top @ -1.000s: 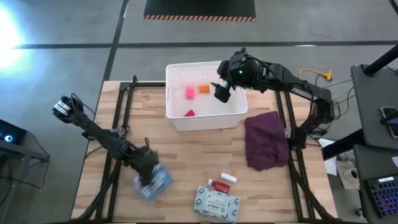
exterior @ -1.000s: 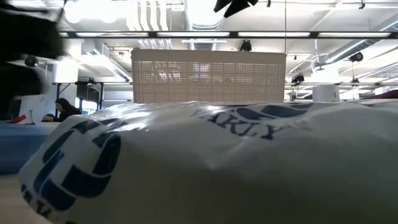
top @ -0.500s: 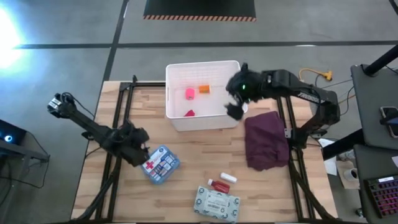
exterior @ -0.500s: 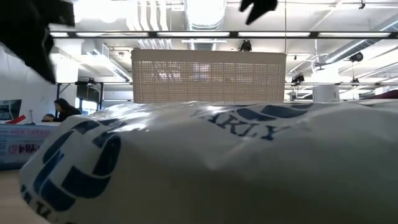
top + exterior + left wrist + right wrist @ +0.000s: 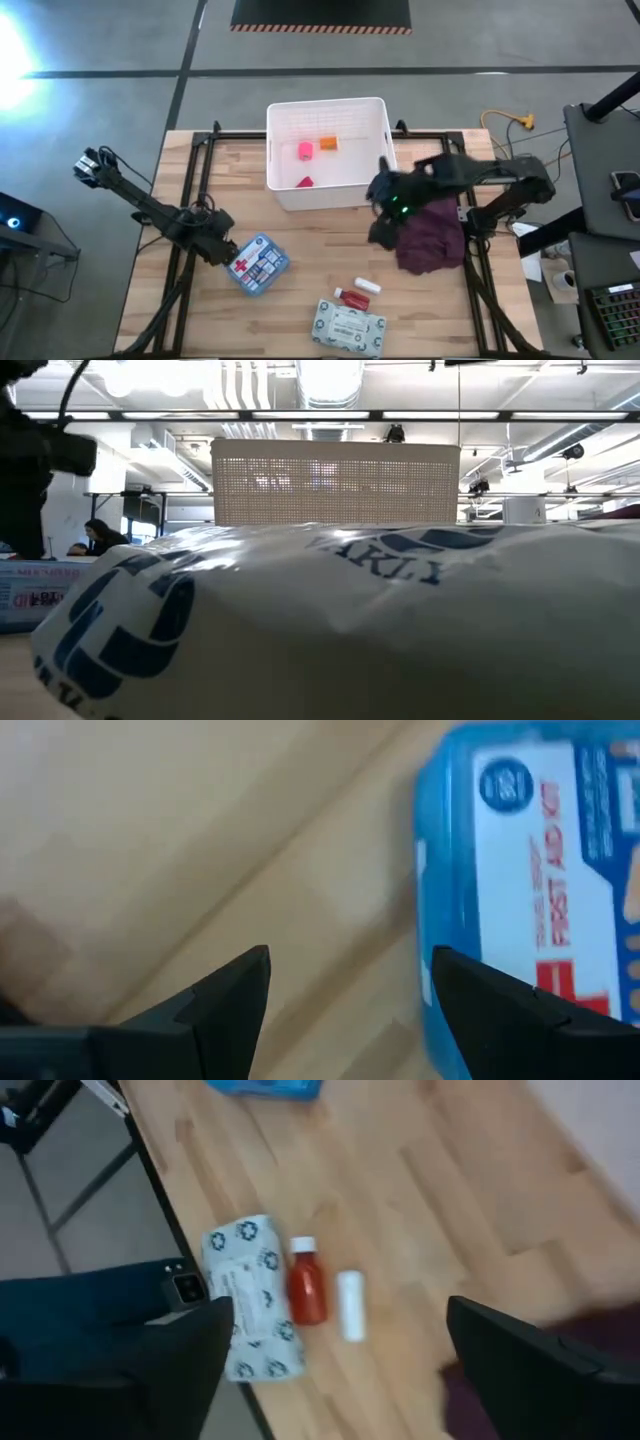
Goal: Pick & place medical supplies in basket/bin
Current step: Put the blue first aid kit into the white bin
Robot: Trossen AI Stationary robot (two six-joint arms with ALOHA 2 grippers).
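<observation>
The blue-white pouch with a red cross lies flat on the table at the near left. My left gripper is open and empty just left of it; the pouch's edge shows past the fingers in the left wrist view. My right gripper is open and empty above the table, between the white bin and the maroon cloth. The pale green wipes pack, a red bottle and a white tube lie near the front edge. A pink roll, an orange piece and a red item lie in the bin.
The right wrist view looks down on the wipes pack, the red bottle and the white tube. In the low view the wipes pack fills the foreground, with the bin's lattice wall behind. Bare wood lies between bin and supplies.
My left gripper has drawn back off the pouch toward the table's left and far edges; the pouch now lies uncovered on the table. My right gripper has gone from above the bin toward the near edge and now hangs beside the maroon cloth.
</observation>
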